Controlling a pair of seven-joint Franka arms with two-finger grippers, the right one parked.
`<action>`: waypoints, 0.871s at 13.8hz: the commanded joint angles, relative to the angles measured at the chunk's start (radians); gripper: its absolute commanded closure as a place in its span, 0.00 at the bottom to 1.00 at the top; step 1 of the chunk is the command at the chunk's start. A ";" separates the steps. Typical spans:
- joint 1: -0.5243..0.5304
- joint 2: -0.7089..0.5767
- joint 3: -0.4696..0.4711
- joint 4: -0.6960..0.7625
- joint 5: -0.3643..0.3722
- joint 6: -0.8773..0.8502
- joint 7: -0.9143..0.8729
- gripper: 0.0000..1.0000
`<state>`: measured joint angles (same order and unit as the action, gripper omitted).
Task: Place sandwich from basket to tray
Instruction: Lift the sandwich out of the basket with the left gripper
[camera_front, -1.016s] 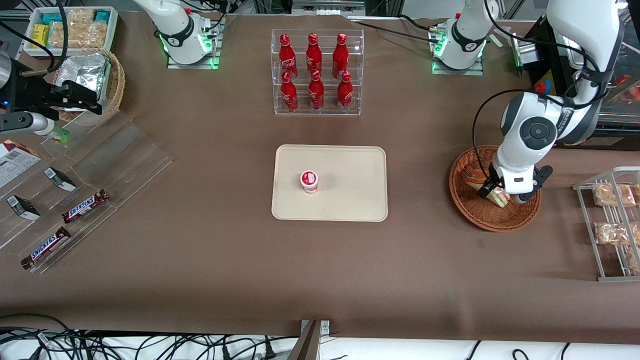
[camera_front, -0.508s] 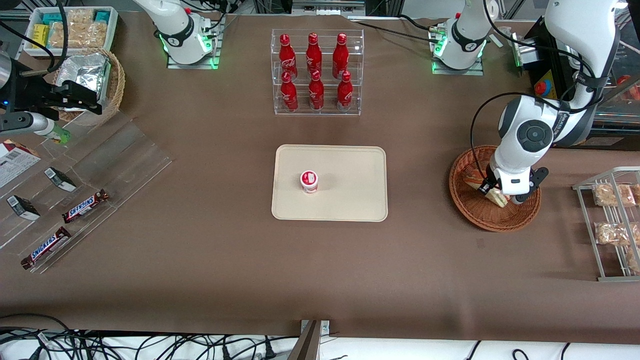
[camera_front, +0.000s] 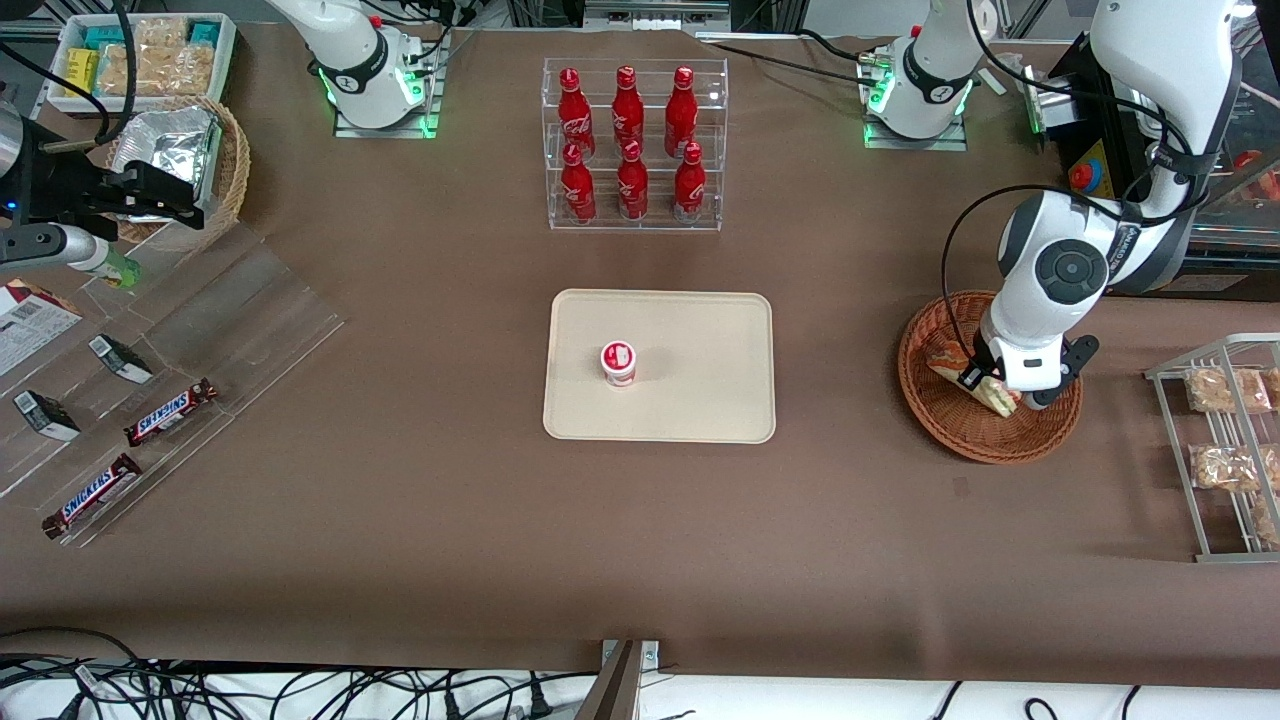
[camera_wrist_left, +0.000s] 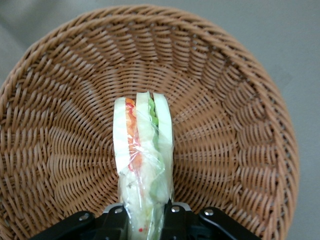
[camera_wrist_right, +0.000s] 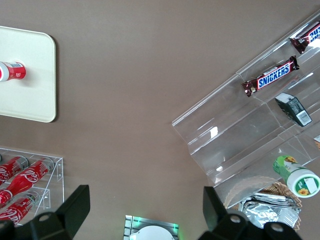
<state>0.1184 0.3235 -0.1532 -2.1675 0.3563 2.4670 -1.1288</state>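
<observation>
Even bright overhead light, front view sharp. Desk (camera_front: 400, 500) matte, faint soft shadows only. Glare on clear acrylic rack (camera_front: 230, 300) upper left of frame. Green LED glow at arm bases. Wrist view: basket (camera_wrist_left: 240, 100) weave crisp; end effector (camera_wrist_left: 145, 220) dark, slightly soft.

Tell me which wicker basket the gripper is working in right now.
The reddish-brown basket toward the working arm's end of the table. The gripper is shut on the sandwich over it. The paler basket holds foil packets.
</observation>
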 joint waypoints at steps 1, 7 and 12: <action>0.006 -0.049 -0.043 0.069 0.012 -0.135 0.012 1.00; -0.006 -0.046 -0.085 0.429 -0.177 -0.563 0.213 1.00; -0.029 -0.038 -0.126 0.661 -0.238 -0.781 0.386 1.00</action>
<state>0.1040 0.2649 -0.2592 -1.6030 0.1392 1.7673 -0.8168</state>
